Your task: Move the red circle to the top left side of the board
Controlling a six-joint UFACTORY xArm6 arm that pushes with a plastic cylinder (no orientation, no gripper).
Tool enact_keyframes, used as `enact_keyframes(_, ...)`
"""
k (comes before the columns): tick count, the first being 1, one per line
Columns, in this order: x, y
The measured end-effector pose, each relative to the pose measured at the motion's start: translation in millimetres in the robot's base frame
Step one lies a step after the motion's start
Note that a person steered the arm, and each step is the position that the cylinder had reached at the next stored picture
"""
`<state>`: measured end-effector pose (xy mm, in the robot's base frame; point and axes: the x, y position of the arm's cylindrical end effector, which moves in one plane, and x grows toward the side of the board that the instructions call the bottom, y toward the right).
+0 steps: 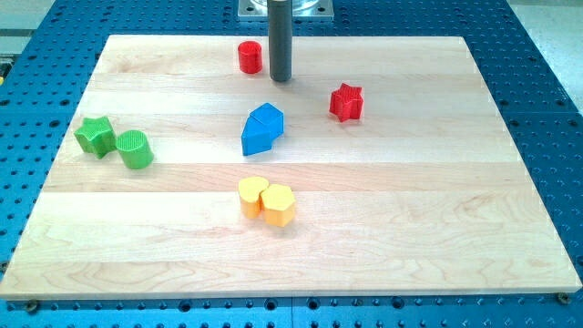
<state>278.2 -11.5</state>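
Far left of the table [510, 228]: bare wood, the goal corner, nothing on it.

Left side, mid-depth: green star [94, 134] touching or nearly touching green cylinder [135, 149]. Both well nearer than the push line.

Far edge, left of centre: red circle [250, 56], upright, close to the far rim. Just to its right, my tip [280, 78], a narrow gap between them; cannot tell if it touches. No claw on this rig, only the rod, so there is no open or closed state to report.

Step in hand, as I judge it: the tip is already on the correct side. Push leftward along the far edge, contact centred on the circle's right face. An off-centre push would likely roll it aside, perhaps toward the rim, which is near.

Centre: blue block [262, 128], angular. Nearer: two yellow blocks [267, 201] pressed together, the right one looks hexagonal.

Right of centre: red star [346, 102], same colour as the target but not the target.

Nothing stands in the leftward path.
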Motion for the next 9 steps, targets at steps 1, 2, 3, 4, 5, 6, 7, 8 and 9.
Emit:
enact_keyframes(1, -19.3, -36.9)
enact_keyframes(2, -16.5, -143.1)
enact_keyframes(3, -8.8, -166.7)
enact_keyframes(4, -8.8, -109.0)
enact_keyframes(5, -25.7, -108.1)
enact_keyframes(6, -38.9, -148.1)
enact_keyframes(7, -48.0, -136.2)
enact_keyframes(8, -76.9, -120.3)
enact_keyframes(9, -70.8, -170.9)
